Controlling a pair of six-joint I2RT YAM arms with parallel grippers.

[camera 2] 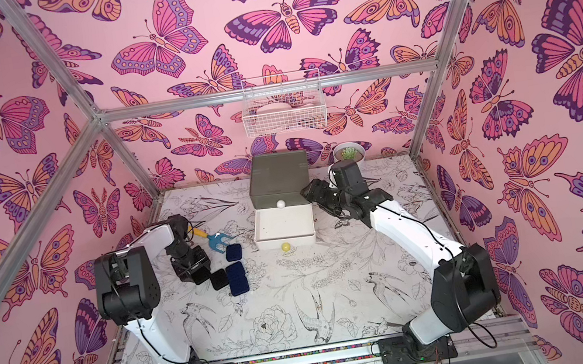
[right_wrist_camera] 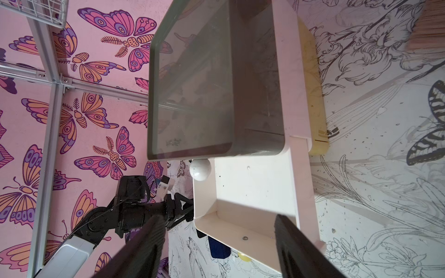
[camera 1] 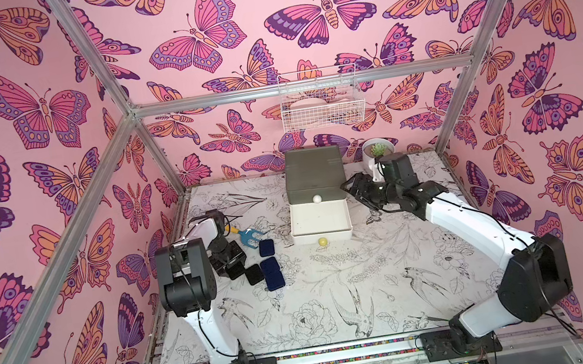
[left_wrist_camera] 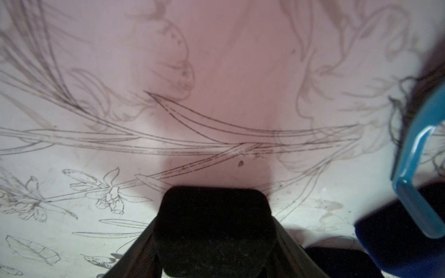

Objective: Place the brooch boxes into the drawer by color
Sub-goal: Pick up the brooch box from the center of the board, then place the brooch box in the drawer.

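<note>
The left claw pinches a black brooch box by its sides at the left of the flowered tabletop. Just beside it lie a second black box, navy boxes and a blue hand fork. The right claw hangs spread beside the drawer chest, whose white middle drawer stands pulled out.

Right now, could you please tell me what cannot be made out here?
- Inside the olive top drawer: shut, every view.
- Inside the yellow bottom drawer: covered by the pulled-out white drawer in both top views.
- Wire basket contents: too small behind mesh, top views.
</note>
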